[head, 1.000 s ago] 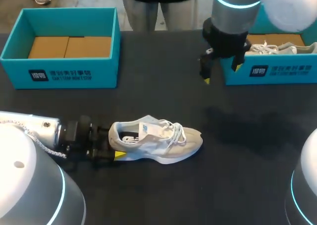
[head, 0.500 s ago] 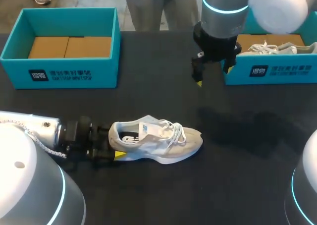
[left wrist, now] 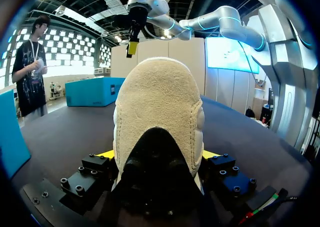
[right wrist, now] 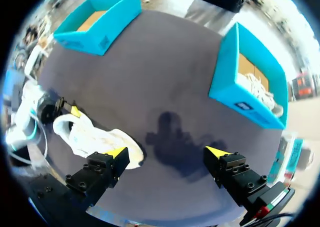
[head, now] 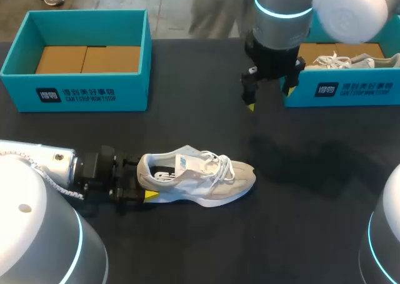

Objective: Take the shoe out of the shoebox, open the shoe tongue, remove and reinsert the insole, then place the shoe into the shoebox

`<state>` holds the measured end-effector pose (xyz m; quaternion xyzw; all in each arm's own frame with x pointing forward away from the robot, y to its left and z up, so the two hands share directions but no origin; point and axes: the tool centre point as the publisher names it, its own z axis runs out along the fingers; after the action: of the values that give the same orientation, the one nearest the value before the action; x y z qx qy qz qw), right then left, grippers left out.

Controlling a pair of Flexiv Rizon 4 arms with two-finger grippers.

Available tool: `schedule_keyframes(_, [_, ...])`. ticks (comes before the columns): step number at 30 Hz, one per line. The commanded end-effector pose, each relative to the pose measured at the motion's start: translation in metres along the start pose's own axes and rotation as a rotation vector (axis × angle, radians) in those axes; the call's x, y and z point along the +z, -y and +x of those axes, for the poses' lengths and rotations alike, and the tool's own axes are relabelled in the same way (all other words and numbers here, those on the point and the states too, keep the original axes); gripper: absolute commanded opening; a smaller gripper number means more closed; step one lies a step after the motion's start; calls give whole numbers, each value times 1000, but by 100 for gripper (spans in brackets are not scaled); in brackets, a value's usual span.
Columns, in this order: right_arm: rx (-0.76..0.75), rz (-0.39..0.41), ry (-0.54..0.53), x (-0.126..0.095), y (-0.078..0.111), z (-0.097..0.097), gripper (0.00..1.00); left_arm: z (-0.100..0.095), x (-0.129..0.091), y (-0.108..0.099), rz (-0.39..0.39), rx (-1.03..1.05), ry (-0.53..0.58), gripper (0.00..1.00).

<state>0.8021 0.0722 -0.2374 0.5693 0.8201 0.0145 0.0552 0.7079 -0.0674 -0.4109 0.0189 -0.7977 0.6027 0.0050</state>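
While left end effector [head: 142, 182] is clamping heel of shoe [head: 200, 176] lying on counter [head: 312, 184], right end effector [head: 269, 96] is hovering wide open, well apart. I'm aiming for tongue [head: 186, 161]: pinching it alone, avoiding laces [head: 220, 165].

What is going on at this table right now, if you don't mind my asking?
The left gripper is shut on the heel of a white shoe that lies out on the table. The right gripper hangs open and empty above the table, just beside the right shoebox, which holds a second shoe. The left shoebox holds only cardboard.
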Motion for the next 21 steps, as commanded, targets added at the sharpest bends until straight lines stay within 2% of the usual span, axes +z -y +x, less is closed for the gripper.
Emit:
schedule_keyframes(1, [75,2,44,0,5,24,100,2,1,0,0,1,5,0])
schedule_keyframes(10, [208,-9,71,-2,13,66,100,2,1,0,0,1,5,0])
schedule_keyframes(21, [233,88,94,-2,8,117,100,2,1,0,0,1,5,0])
